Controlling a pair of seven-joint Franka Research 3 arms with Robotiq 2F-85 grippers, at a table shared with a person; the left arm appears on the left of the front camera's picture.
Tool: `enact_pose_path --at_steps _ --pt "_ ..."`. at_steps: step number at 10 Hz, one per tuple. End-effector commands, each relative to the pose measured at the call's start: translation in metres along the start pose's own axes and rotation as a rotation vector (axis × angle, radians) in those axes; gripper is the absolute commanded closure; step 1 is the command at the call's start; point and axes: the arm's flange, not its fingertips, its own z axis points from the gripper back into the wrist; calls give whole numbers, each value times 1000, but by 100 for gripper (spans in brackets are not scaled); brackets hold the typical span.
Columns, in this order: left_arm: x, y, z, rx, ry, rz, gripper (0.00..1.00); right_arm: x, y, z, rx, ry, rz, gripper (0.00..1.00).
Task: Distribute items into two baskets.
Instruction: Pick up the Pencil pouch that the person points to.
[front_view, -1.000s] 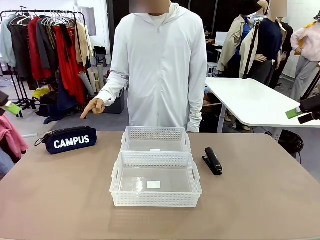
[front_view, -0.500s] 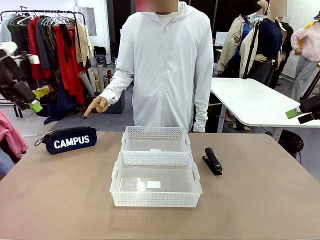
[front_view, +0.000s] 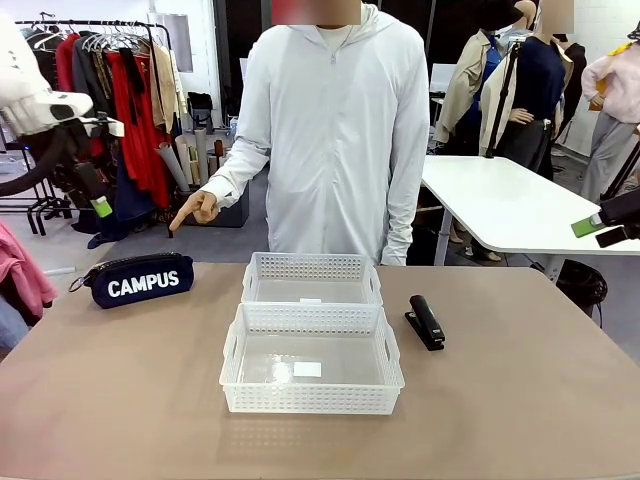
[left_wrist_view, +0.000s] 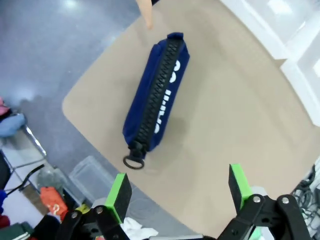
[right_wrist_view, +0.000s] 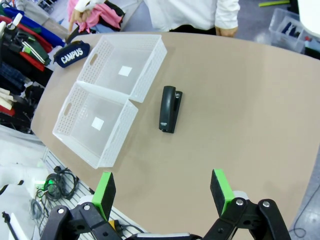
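Observation:
The navy pouch with white "CAMPUS" print lies at the table's far left; in the left wrist view the pouch lies zip-up below my open left gripper. In the front view my left gripper hangs high above the table's left corner. The two white baskets stand mid-table, the far one touching the near one, both empty. A black stapler lies just right of them. My right gripper is open, high to the right of the stapler and both baskets. At the picture's right edge my right gripper shows.
A person in a white hooded jacket stands at the far edge, one hand pointing a finger down toward the pouch. A clothes rack stands behind on the left and a white table on the right. Bare tabletop lies in front and to the right.
My left arm has swung in from the left edge and now hangs lower and further right, above the pouch. The person has shifted slightly. The items and baskets have not moved.

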Motion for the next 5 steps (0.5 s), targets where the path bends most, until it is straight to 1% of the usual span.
enact_pose_path --at_steps 1,3,5 --pt "26 32 -8 -30 55 -34 0 0 1 0 7 -4 1 0" --pt "47 47 -21 -47 88 -40 0 0 1 0 7 -4 1 0" --pt "60 49 -36 -44 138 -53 0 0 1 0 7 -4 1 0"
